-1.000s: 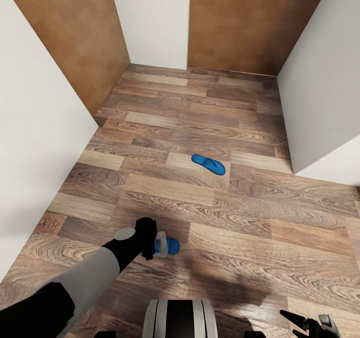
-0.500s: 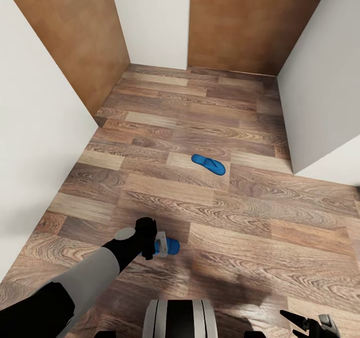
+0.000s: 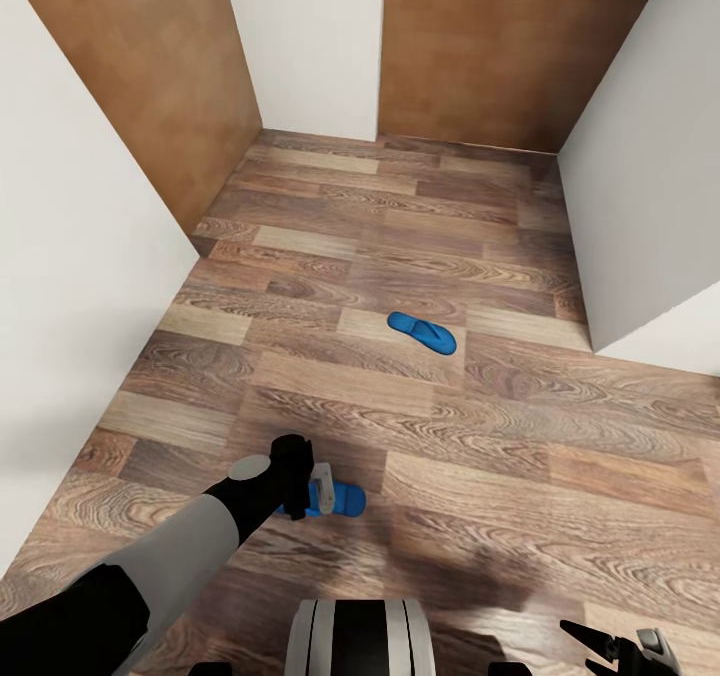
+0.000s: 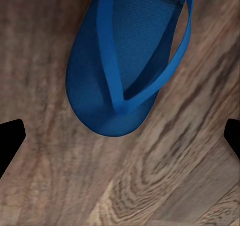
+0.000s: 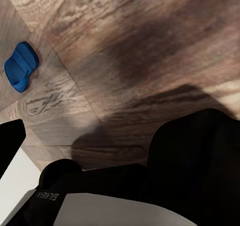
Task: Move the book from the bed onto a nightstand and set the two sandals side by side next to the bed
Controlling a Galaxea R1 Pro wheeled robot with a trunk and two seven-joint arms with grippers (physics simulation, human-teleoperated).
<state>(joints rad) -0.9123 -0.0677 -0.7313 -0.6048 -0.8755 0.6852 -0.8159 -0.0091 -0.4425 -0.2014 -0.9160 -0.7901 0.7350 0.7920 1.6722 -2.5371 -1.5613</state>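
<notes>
Two bright blue sandals lie on the wood-plank floor. The near sandal (image 3: 345,500) lies beside my left gripper (image 3: 318,490), which hangs just over its front part. In the left wrist view this sandal (image 4: 100,85) shows its thong strap, and the left gripper (image 4: 120,138) is open, its black fingertips (image 4: 11,142) wide apart near the rounded end and touching nothing. The far sandal (image 3: 422,332) lies alone mid-floor. My right gripper (image 3: 620,651) is low at the right, open and holding nothing. One sandal (image 5: 21,65) appears small in the right wrist view.
White walls (image 3: 80,256) close in on the left and on the right (image 3: 650,156). Brown wooden doors (image 3: 500,46) stand at the back and back left. My own trunk (image 3: 360,641) is at the bottom. Bed, book and nightstand are out of view.
The whole picture has shifted slightly down and right, so the camera moved. A little more of the near sandal now shows past the left gripper.
</notes>
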